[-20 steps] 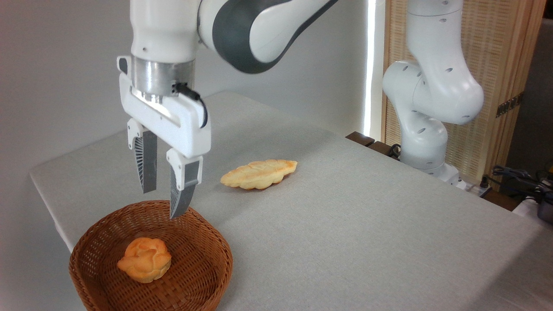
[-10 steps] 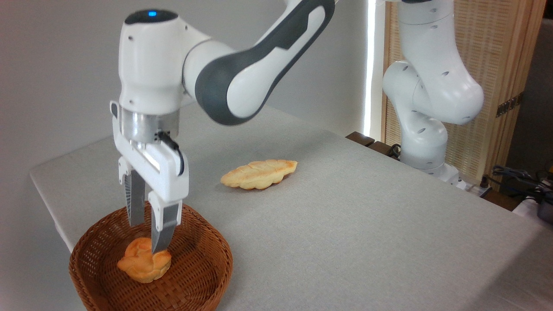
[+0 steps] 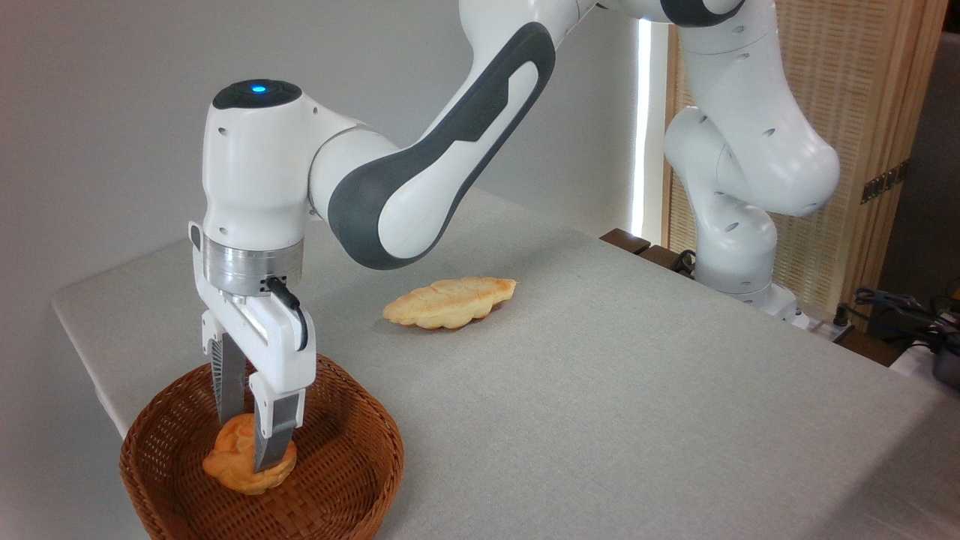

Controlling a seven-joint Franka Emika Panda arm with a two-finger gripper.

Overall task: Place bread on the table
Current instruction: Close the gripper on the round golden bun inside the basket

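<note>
Sitting low in the brown wicker basket point(image 3: 352, 457), the bread point(image 3: 236, 461) has not yet left its starting place: the small golden bun rests on the woven floor, toward the basket's left side. The gripper point(image 3: 247, 442) has its two fingers straddling the bun, the rear one behind it and the near one crossing its front. They look to be touching or nearly touching its sides, but from this angle it is hard to say whether they are truly pressing in, so I cannot tell if the grasp is made or the jaws are only set around the bun with a narrow gap.

By my reading the task is at its early grasping stage. Nothing has been lifted, and the bun's underside appears to lie on the weave. What is left is most of the work: closing firmly, raising the bun clear of the basket's rim, carrying it over, and setting it down on the table point(image 3: 637, 390).

Further out, a longer, paler leaf-shaped pastry point(image 3: 448, 302) lies on the grey cloth, well apart from the basket and outside this step.
</note>
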